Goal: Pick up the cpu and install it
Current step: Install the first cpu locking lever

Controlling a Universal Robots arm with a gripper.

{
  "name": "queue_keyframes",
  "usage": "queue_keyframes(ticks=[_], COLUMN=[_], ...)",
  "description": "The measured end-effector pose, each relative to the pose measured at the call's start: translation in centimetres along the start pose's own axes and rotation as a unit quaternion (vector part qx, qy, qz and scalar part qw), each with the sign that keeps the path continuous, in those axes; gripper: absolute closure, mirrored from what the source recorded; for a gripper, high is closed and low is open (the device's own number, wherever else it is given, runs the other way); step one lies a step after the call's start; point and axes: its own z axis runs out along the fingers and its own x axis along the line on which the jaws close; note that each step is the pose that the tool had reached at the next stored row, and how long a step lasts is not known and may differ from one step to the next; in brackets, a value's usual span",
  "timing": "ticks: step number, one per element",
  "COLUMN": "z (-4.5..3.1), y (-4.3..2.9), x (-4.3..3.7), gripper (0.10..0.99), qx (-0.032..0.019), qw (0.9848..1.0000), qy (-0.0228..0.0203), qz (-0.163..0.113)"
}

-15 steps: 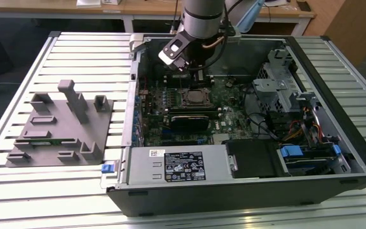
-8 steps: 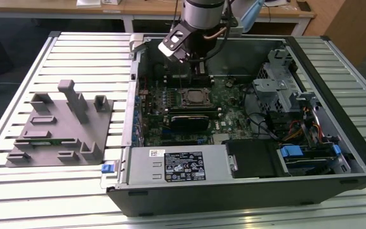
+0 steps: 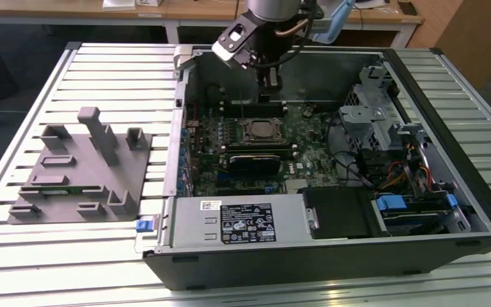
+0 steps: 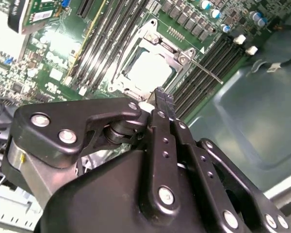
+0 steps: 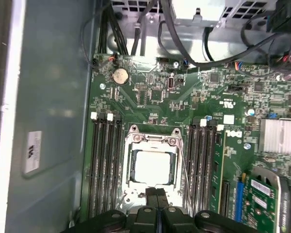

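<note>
The tool (image 3: 270,82) hangs inside the open computer case (image 3: 416,83), which lies on its side on the slatted table (image 3: 100,70). In both wrist views its two black fingers are closed against each other, tip to tip, and grip no object (first wrist view: tool (image 5: 157,192); second wrist view: tool (image 4: 163,97)).

The cpu (image 5: 153,166), a pale silvery square, lies directly beyond the tool's fingertips and below them, within the metal frame of the socket (image 5: 153,141) on the green motherboard (image 5: 150,92). It appears to sit flat in the socket, though glare washes out its top surface. The second wrist view shows the same arrangement: the cpu (image 4: 149,69) is ringed by the socket frame (image 4: 172,53), apart from the fingertips and just past them. In the exterior view the cpu (image 3: 263,130) is beneath the tool, on the near side of it.

Rows of dark memory slots (image 5: 104,165) run along either side of the socket and flank the tool's tips. A thin metal lever (image 4: 203,68) extends beside the frame.

Well away from the tool, outside the case, a grey fixture (image 3: 84,166) with upright blocks rests on the table.
</note>
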Motion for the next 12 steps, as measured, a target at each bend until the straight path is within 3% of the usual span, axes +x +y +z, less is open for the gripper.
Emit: queue_keyframes(ticks=[6, 12], z=[-0.14, -0.14], y=[0.0, 0.0], x=[0.01, 0.01], gripper=[0.98, 0.98], qx=[0.0008, 0.003], qw=[0.9991, 0.9953], qy=[0.0003, 0.0007], qz=[-0.043, -0.097])
